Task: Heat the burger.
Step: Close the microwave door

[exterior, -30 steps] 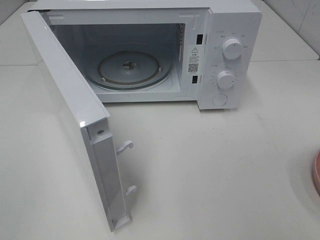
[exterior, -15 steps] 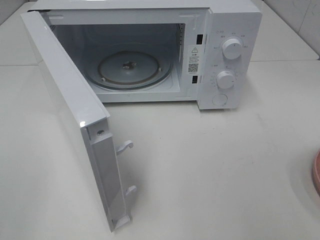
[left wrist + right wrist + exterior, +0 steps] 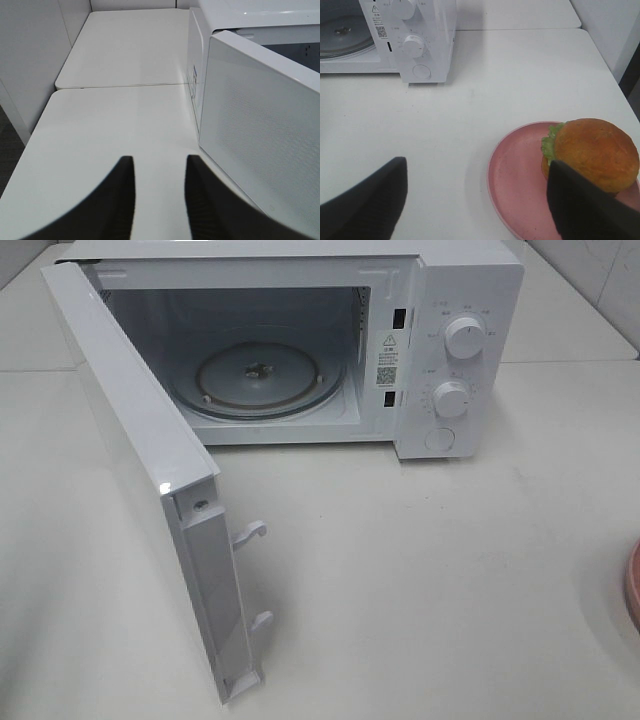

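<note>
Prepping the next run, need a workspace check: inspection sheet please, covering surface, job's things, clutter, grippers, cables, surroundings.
Surface: white table, bare in front of the microwave.
Job's things: burger sits on the pink plate, toward one side of it, right of the microwave. Microwave door swung wide open; glass turntable bare.
Clutter: nothing seen.
Grippers: left gripper holds nothing, jaws part way apart, over the table beside the door. Right gripper open, empty, one finger in front of the burger; contact cannot be told.
Cables: nothing seen.
Surroundings: second white table behind; grey partition beside it.
</note>
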